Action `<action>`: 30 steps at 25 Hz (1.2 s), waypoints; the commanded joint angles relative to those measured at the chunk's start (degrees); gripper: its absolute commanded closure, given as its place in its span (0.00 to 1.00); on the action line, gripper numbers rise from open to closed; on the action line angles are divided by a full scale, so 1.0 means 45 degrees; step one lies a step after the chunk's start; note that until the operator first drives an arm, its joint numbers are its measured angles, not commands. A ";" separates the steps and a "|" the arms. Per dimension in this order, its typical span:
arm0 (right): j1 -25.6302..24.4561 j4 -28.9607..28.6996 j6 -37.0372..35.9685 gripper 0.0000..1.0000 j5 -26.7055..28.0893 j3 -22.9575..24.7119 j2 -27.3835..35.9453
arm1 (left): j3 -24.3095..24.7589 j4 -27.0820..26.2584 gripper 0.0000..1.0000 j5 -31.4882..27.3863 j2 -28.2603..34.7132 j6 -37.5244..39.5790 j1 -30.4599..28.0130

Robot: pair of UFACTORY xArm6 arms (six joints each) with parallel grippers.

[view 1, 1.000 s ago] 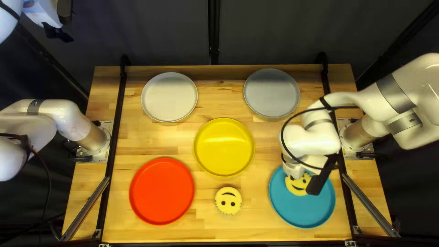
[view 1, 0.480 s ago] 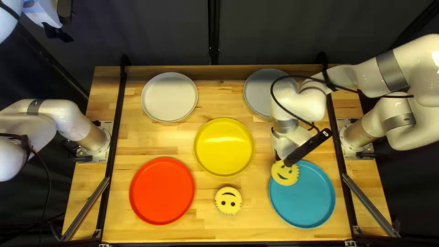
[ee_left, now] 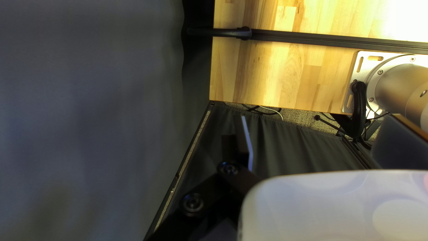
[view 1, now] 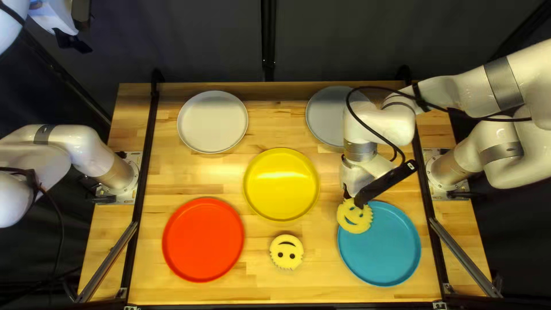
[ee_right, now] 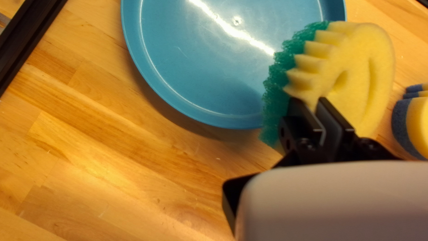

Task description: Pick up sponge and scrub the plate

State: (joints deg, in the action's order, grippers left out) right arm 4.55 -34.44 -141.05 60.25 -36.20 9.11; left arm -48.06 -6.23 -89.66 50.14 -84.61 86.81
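A: Starting with the top left view, where is the sponge sitting?

B: The round yellow foam sponge with a smiling face (view 1: 354,216) is overlapping the far left rim of the round blue plate (view 1: 379,248), which is lying at the near right. The right gripper (view 1: 346,194) is holding it from the far side. I can't tell whether it is touching the plate.

A: And around them?

B: A second round yellow face sponge (view 1: 286,252) is lying between the blue plate and a round red plate (view 1: 203,240) at the near left. A round yellow plate (view 1: 281,185) is occupying the middle. A round off-white plate (view 1: 212,121) is lying far left, a round grey plate (view 1: 327,117) far right, partly covered by the right arm. The left gripper (view 1: 72,41) is hanging beyond the table's far left corner.

A: What is the left wrist view showing?

B: The left gripper's fingers are standing spread, with nothing between them, beside the wooden table (ee_left: 285,73).

A: And the right wrist view?

B: The right gripper is pinching the sponge by its edge. Its rough green layer (ee_right: 278,85) is facing the blue plate, and the second sponge, blue-backed, is lying beyond it.
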 commanded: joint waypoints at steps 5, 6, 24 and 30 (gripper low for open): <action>-0.0538 -0.0136 0.0041 1.00 -0.0092 -0.2009 -0.1756 | 0.0000 0.0000 0.00 0.0000 0.0000 0.0000 0.0000; -0.0620 -0.0136 0.0075 1.00 -0.0083 -0.2214 -0.1893 | 0.0000 0.0000 0.00 0.0000 0.0000 0.0000 0.0000; -0.1076 -0.1779 0.1900 1.00 -0.3737 -0.2775 -0.3123 | 0.0000 0.0000 0.00 0.0000 0.0000 0.0000 0.0000; -0.0417 -0.1170 0.2652 1.00 -0.3443 -0.2880 -0.2764 | 0.0000 0.0000 0.00 0.0000 0.0000 0.0000 0.0000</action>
State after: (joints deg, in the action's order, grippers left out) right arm 2.47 -40.02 -129.47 44.56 -49.11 -3.47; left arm -48.06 -6.23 -89.66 50.14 -84.61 86.81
